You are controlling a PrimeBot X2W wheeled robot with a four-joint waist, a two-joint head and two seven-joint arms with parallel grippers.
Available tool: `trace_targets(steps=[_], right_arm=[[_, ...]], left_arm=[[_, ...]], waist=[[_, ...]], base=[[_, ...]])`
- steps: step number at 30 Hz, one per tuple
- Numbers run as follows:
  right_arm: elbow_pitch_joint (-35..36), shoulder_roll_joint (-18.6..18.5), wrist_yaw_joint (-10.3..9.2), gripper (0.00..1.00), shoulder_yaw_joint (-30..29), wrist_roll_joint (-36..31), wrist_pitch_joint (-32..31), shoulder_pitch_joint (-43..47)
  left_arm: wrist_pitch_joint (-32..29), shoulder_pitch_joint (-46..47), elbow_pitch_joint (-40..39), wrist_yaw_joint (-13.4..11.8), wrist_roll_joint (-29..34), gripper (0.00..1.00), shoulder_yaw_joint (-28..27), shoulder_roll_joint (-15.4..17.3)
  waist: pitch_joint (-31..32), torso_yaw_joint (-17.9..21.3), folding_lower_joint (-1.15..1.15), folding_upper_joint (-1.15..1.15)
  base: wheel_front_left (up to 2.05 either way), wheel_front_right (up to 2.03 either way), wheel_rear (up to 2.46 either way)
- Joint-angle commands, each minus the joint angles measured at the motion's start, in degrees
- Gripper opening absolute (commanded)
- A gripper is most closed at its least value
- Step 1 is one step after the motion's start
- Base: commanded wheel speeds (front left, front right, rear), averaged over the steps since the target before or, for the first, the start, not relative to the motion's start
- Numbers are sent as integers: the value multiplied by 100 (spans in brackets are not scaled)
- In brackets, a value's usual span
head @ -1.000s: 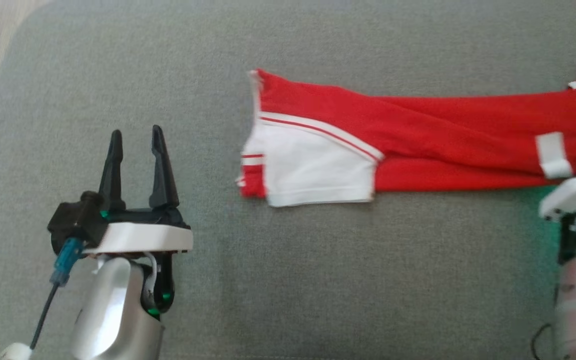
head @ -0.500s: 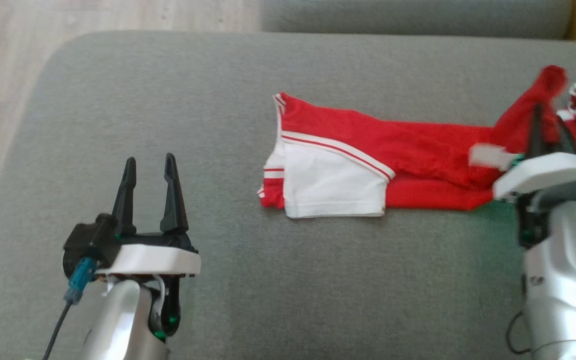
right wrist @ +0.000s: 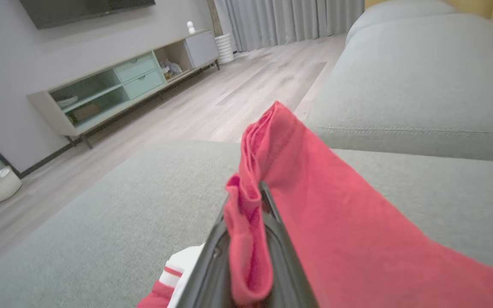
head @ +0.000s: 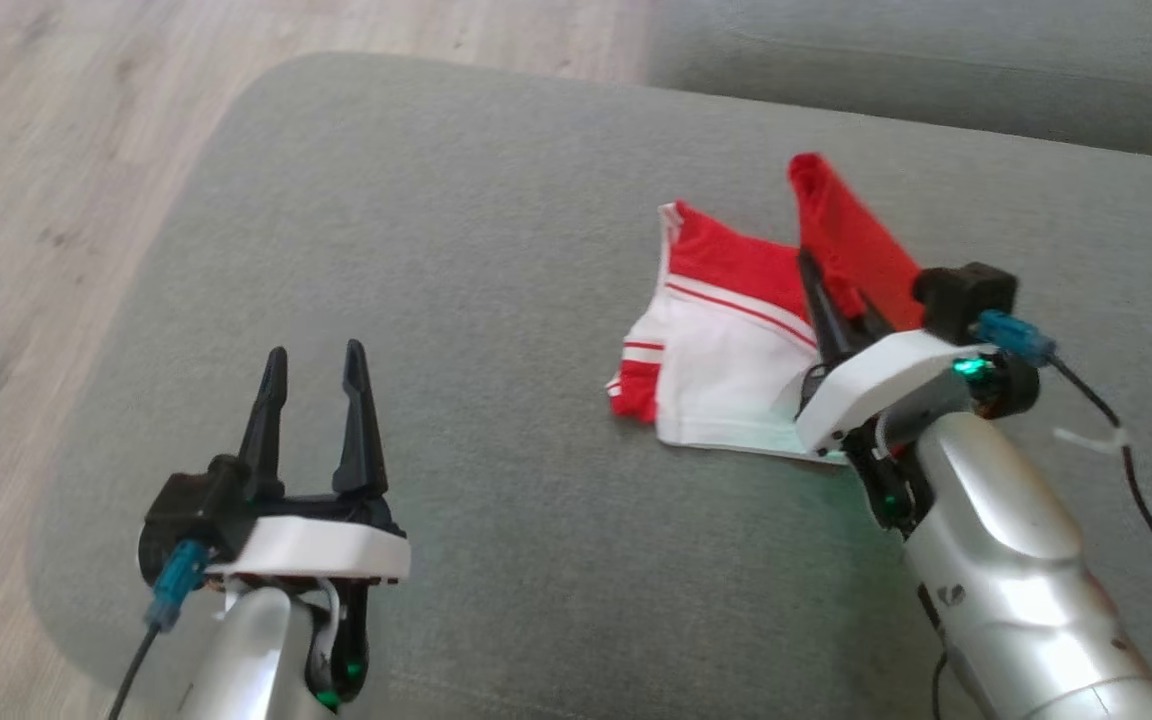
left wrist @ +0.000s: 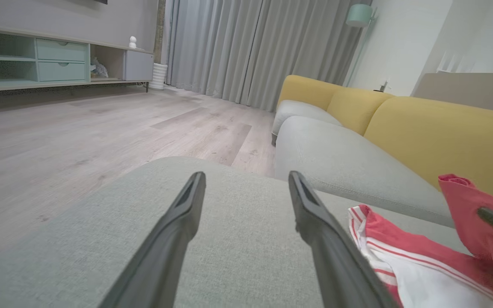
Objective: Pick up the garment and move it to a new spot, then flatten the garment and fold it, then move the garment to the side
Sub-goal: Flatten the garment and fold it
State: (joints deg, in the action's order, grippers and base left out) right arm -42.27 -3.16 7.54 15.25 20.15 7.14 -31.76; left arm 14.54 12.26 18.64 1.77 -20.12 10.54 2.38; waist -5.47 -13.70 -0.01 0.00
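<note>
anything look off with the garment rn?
Nothing damaged or spilled. The garment has its red end lifted, pinched in the shut right gripper; its white part lies flat on the cushion; left gripper open, apart.

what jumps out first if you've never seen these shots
The red and white garment blazes against the grey cushion, right of centre in the head view. The right gripper is shut on a red fold of it, held raised above the rest. At lower left, the left gripper hovers open over bare cushion.
</note>
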Motion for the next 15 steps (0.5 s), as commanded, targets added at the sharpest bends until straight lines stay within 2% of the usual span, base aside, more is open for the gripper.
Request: trace_targets(steps=[1,11,12,13,15], right_arm=[[-9,27,-5,0,258,46,70,-354],[-958,28,-5,0,645,40,175,-737],[-1080,28,-5,42,663,-28,129,-772],[-1132,28,-5,100,752,-26,63,-773],[-1059,28,-5,100,997,-3,66,-765]], left_arm=[[46,190,-185,16,-36,100,-93,50],[46,288,-285,-99,-229,100,163,50],[46,296,-309,-105,-240,100,177,50],[46,302,-323,-107,-247,100,189,50],[46,311,-331,-110,-244,100,181,50]], waist=[[-124,-223,1,0],[-419,-702,1,0],[-437,-726,1,0],[-447,-748,1,0],[-457,-766,1,0]], base=[[0,0,0],[0,0,0],[0,0,0],[0,0,0],[0,0,0]])
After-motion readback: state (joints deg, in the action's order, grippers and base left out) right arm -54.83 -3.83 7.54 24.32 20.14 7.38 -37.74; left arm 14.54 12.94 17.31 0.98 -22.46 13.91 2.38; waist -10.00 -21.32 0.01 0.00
